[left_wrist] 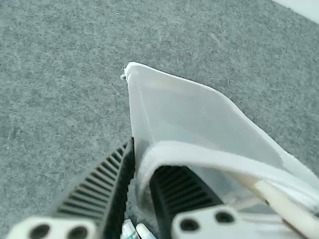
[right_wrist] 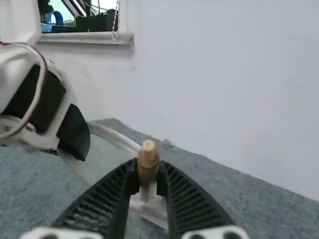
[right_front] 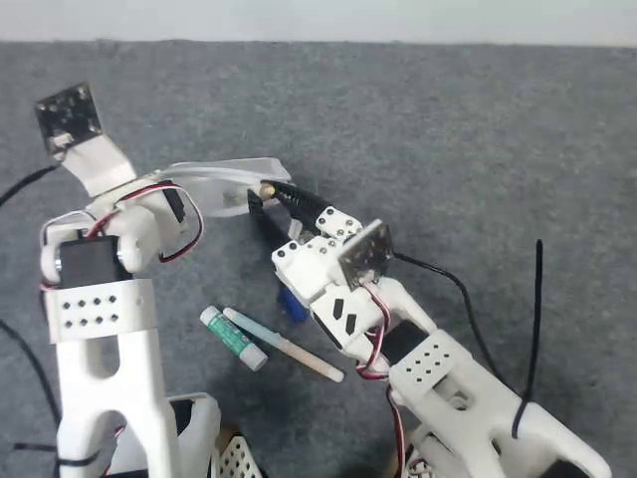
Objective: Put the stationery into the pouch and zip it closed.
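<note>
The bench [right_front: 498,129] is covered in grey cloth, matt and coarse like felt. The pouch [left_wrist: 189,119] is recorded as smooth, frosted translucent plastic, edged with white woven zip tape [left_wrist: 209,157]. The left gripper [left_wrist: 142,159] and right gripper [right_wrist: 148,174] are finished in black ribbed matt plastic. The stick end [right_wrist: 148,155] is noted as matt and wood-like.

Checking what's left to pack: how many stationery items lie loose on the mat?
2 for sure: a green-and-white tube and a slim pen beside it, between the two arms' bases. A blue item half hidden under the right arm may be a third.
</note>
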### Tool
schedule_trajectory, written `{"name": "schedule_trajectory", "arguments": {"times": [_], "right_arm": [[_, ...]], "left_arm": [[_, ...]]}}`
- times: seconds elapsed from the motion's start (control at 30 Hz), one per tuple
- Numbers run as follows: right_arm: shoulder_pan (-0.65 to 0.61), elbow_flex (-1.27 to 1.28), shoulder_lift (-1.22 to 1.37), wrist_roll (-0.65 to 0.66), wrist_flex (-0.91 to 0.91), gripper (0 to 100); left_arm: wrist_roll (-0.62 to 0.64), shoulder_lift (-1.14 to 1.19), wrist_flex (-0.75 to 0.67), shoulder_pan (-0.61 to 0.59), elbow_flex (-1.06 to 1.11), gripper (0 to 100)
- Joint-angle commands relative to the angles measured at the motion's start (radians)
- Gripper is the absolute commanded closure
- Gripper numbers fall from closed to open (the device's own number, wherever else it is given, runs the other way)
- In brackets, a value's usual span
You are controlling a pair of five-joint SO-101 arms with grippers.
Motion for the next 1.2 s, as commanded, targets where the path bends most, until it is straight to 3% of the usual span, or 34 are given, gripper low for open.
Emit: {"name": "schedule_trajectory", "arguments": {"times": [0.0, 0.1, 0.3, 0.83, 1.17], "right_arm": [[0.008, -0.075, -0.002, -0.008, 0.079, 98.9], [0.008, -0.087, -0.004, -0.008, 0.101, 98.4], [0.008, -0.081, -0.007, -0.009, 0.107, 84.4], [0.015, -0.081, -0.311, -0.014, 0.437, 87.2], [0.064, -0.081, -0.332, -0.014, 0.453, 87.2]], "left_arm": [[0.006, -0.044, -0.037, -0.002, -0.016, 99], [0.006, -0.044, -0.037, -0.002, -0.016, 99], [0.006, -0.044, -0.035, -0.002, -0.016, 99], [0.005, -0.044, -0.044, -0.003, -0.005, 99], [0.005, -0.044, -0.044, -0.009, -0.007, 99]]}}
